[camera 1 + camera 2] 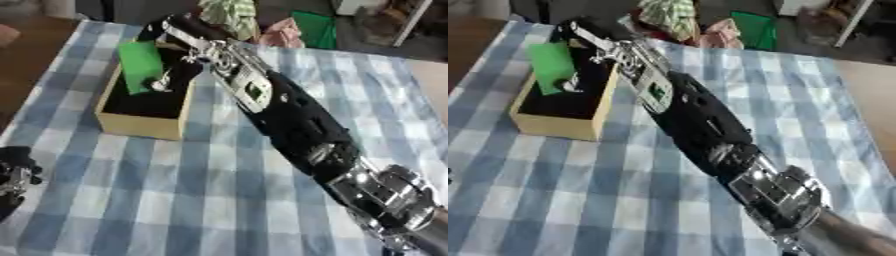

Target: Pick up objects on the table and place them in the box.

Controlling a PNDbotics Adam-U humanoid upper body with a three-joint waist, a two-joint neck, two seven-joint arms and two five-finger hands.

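Currently, the right robot hand (179,62) is extended over the box (140,125); whether its fingers are spread or pressed together cannot be told. A green object (140,62) is seen held by this hand above the box. Placement of this item is judged nearly done. The left robot hand (13,177) is seen low, left of the box, state unclear. Beyond the box, a pink object (282,34) lies past the table's far edge.
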